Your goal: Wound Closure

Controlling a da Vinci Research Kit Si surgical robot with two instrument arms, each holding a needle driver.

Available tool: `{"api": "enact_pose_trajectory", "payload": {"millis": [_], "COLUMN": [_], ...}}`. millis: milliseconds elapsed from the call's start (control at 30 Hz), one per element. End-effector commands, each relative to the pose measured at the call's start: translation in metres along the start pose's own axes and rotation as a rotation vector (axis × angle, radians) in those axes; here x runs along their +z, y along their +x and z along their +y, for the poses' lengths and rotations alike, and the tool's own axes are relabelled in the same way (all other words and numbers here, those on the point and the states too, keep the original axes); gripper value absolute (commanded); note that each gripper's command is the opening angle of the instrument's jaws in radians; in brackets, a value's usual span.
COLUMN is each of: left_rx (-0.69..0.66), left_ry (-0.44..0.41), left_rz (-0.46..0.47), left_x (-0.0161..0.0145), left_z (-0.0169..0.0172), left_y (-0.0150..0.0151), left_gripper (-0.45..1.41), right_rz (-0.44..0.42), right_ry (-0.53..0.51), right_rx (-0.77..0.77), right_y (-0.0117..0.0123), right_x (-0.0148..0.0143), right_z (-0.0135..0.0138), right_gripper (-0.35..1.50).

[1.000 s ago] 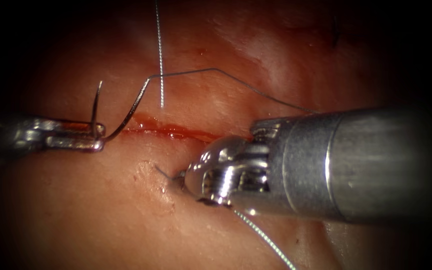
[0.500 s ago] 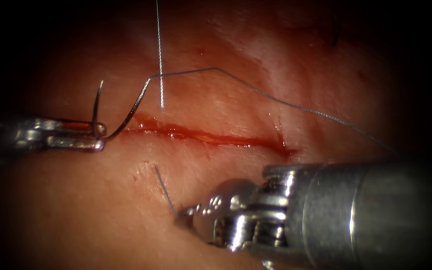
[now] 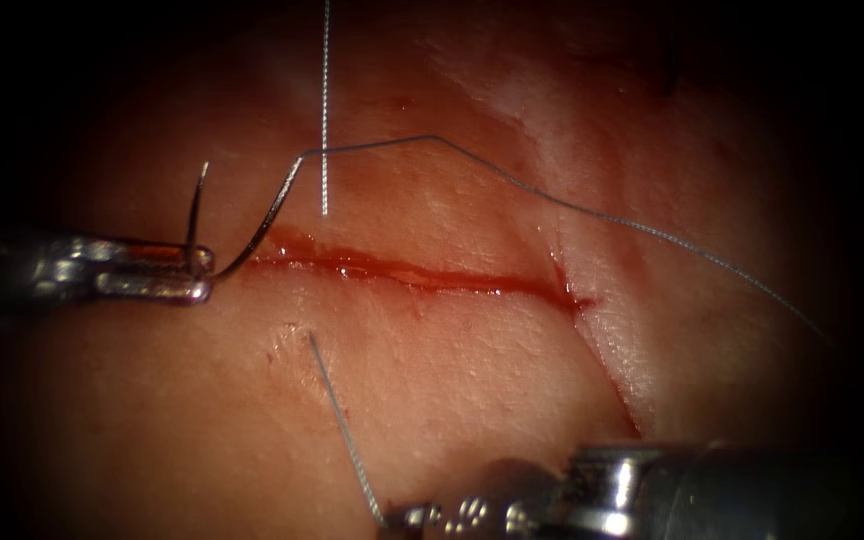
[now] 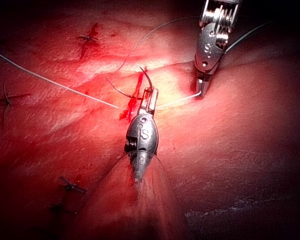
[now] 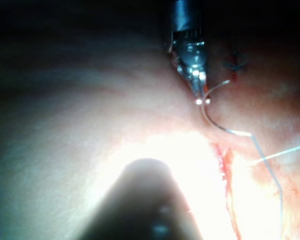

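A: Needle (image 3: 220,232) location relative to the cut (image 3: 422,277)?
B: Held clear of the tissue (image 3: 472,370), just beside the cut's left end. It is pinched at mid-curve by the left tool (image 3: 187,275), jaws pressed together on it; both ends are free.

A: Right tool (image 3: 402,517)?
B: Seen below the cut. A strand of thread (image 3: 347,440) running up to the tissue under the cut is clamped in its closed jaws.

A: Surface?
B: Pink, glistening; red fluid (image 3: 352,265) is pooled along the cut. More thread (image 3: 572,208) is trailed from the needle's tail, arching above the cut and off rightward. A separate strand (image 3: 325,120) is hung down above the cut.
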Motion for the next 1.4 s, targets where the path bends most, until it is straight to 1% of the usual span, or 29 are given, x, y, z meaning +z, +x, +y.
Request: {"api": "enact_pose_trajectory", "payload": {"millis": [33,300,567,600,633,833,867,900,933,967,1033,1067,1167,1200,1300,1400], "left_rx": [0.0,0.0,0.0,0.0,0.0,0.0,0.0,0.0,0.0,0.0,0.0,0.0,0.0,0.0,0.0,0.0], "left_ry": [-0.001,-0.002,-0.002,-0.002,-0.002,-0.002,-0.002,-0.002,-0.002,-0.002,-0.002,-0.002,-0.002,-0.002,-0.002,-0.003], "left_rz": [0.002,0.002,0.002,0.002,0.002,0.002,0.002,0.002,0.002,0.002,0.002,0.002,0.002,0.002,0.002,0.002], "left_x": [0.0005,0.0005,0.0005,0.0005,0.0005,0.0005,0.0005,0.0005,0.0005,0.0005,0.0005,0.0005,0.0006,0.0006,0.0005,0.0005], "left_z": [0.0,0.0,0.0,0.0,0.0,0.0,0.0,0.0,0.0,0.0,0.0,0.0,0.0,0.0,0.0,0.0001], "left_y": [-0.0006,-0.0006,-0.0006,-0.0006,-0.0006,-0.0006,-0.0006,-0.0006,-0.0006,-0.0006,-0.0006,-0.0006,-0.0006,-0.0006,-0.0006,-0.0006], "left_gripper": [-0.45,-0.45,-0.45,-0.45,-0.45,-0.45,-0.45,-0.45,-0.45,-0.45,-0.45,-0.45,-0.45,-0.45,-0.45,-0.45], "right_rz": [-0.008,-0.029,-0.022,-0.025,-0.047,-0.052,-0.046,0.007,0.034,0.067,0.103,0.136,0.188,0.217,0.227,0.21], "right_ry": [0.011,0.045,0.051,0.052,0.056,0.072,0.076,0.042,0.026,0.015,-0.009,-0.042,-0.097,-0.132,-0.18,-0.203], "right_rx": [-0.005,-0.022,-0.022,-0.027,-0.029,-0.03,-0.029,-0.029,-0.027,-0.02,-0.001,0.03,0.08,0.102,0.141,0.15], "right_y": [-0.0002,-0.002,-0.0022,-0.0023,-0.0025,-0.003,-0.003,-0.0026,-0.0023,-0.0018,-0.0006,0.0009,0.0031,0.0045,0.0063,0.0082], "right_x": [0.0007,0.0001,0.0,0.0,0.0001,0.0005,0.0005,0.0,-0.0005,-0.0013,-0.0027,-0.0044,-0.0059,-0.0063,-0.0058,-0.0034], "right_z": [-0.0006,-0.0023,-0.0024,-0.0025,-0.0027,-0.0035,-0.0034,-0.0029,-0.0027,-0.0022,-0.0015,-0.0003,0.0018,0.0036,0.0057,0.0082], "right_gripper": [-0.35,-0.35,-0.35,-0.35,-0.35,-0.35,-0.06,0.76,0.86,0.94,1.09,1.18,1.26,1.3,1.3,1.3]}}
